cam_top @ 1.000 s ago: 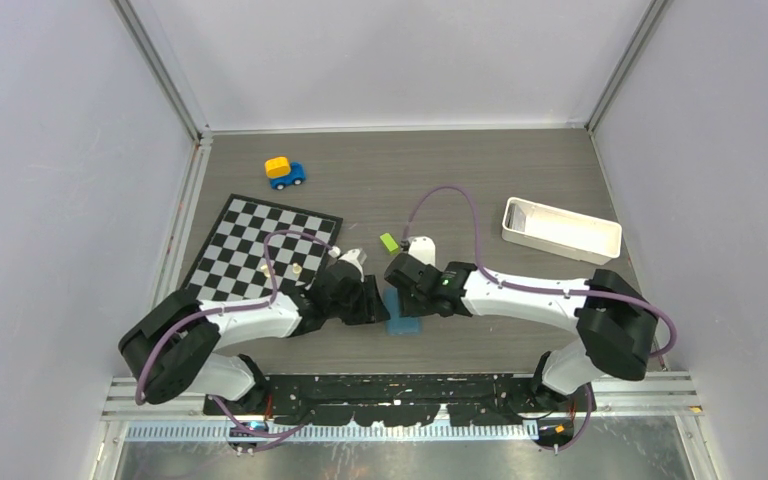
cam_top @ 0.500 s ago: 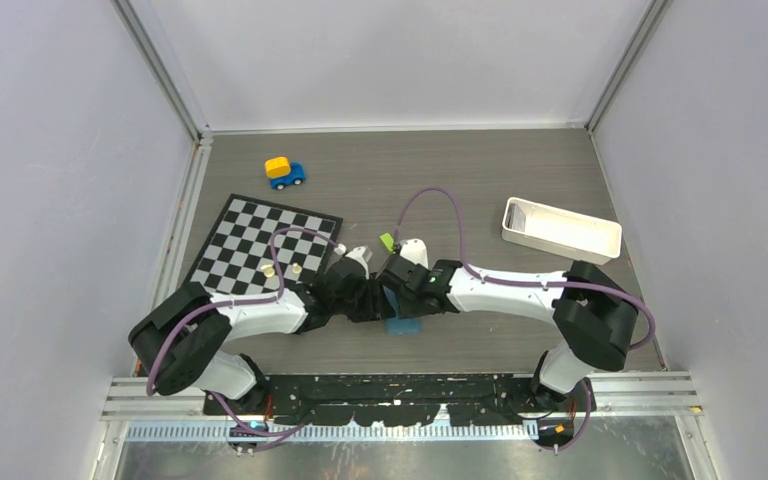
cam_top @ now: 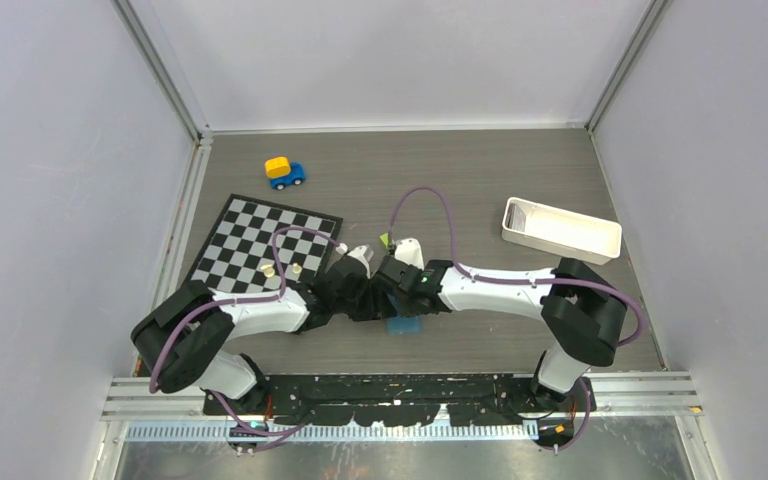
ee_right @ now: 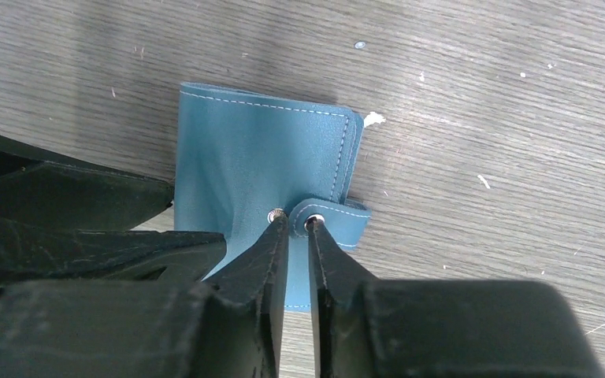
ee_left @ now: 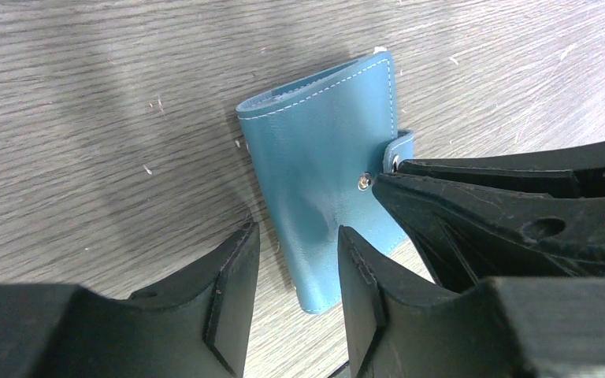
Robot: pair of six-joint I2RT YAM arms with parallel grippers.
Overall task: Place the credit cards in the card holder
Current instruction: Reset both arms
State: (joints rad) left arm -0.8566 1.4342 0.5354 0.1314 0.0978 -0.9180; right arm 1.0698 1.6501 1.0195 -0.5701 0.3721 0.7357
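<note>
The card holder (cam_top: pixel 404 326) is a closed teal-blue wallet lying flat near the table's front; it also shows in the left wrist view (ee_left: pixel 315 181) and the right wrist view (ee_right: pixel 244 157). My left gripper (ee_left: pixel 295 256) is open just above its lower corner, one finger over the wood and one over the leather. My right gripper (ee_right: pixel 294 224) is almost shut, with a narrow gap. Its tips sit at the snap tab (ee_right: pixel 339 219), and the tab's end lies between them. I cannot tell whether they pinch it. No credit cards are in view.
A small lime-green block (cam_top: pixel 387 240) lies just behind the grippers. A checkerboard mat (cam_top: pixel 250 240) with two small pieces is at the left. A blue and yellow toy car (cam_top: pixel 284 172) stands behind it. A long white tray (cam_top: pixel 562 230) is at the right.
My right gripper has moved slightly down toward the wallet and now meets the left gripper over it. The left gripper has shifted only slightly. The wallet has stayed in place.
</note>
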